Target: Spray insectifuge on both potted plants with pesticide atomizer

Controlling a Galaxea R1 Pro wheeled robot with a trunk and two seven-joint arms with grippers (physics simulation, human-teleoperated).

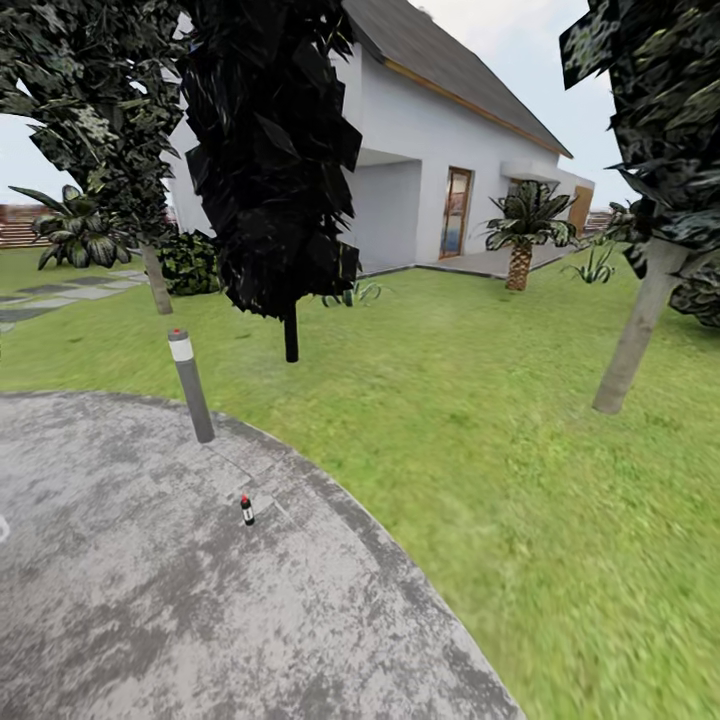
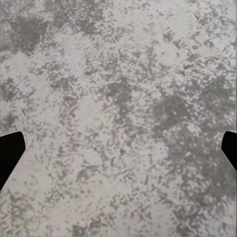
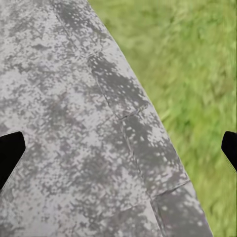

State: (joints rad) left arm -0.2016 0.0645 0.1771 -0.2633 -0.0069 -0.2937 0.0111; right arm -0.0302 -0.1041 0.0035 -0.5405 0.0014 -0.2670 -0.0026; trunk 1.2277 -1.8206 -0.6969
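Observation:
The pesticide atomizer [image 1: 247, 510] is a small dark bottle with a reddish top, standing upright on the round grey paved patio [image 1: 130, 600] near its curved edge. It is some way ahead of me. My left gripper [image 2: 118, 153] is open, its dark fingertips [image 2: 10, 155] wide apart over bare mottled paving. My right gripper [image 3: 118, 150] is open too, over the patio's edge where the paving [image 3: 74, 123] meets the lawn [image 3: 197, 74]. Neither holds anything. The potted plants are out of view.
A grey bollard lamp [image 1: 190, 385] stands at the patio rim behind the bottle. A dark shrub-like tree [image 1: 275, 160] and a pale trunk [image 1: 635, 330] rise from the lawn [image 1: 480, 400]. A white house [image 1: 440, 170] and a small palm [image 1: 520, 235] lie beyond.

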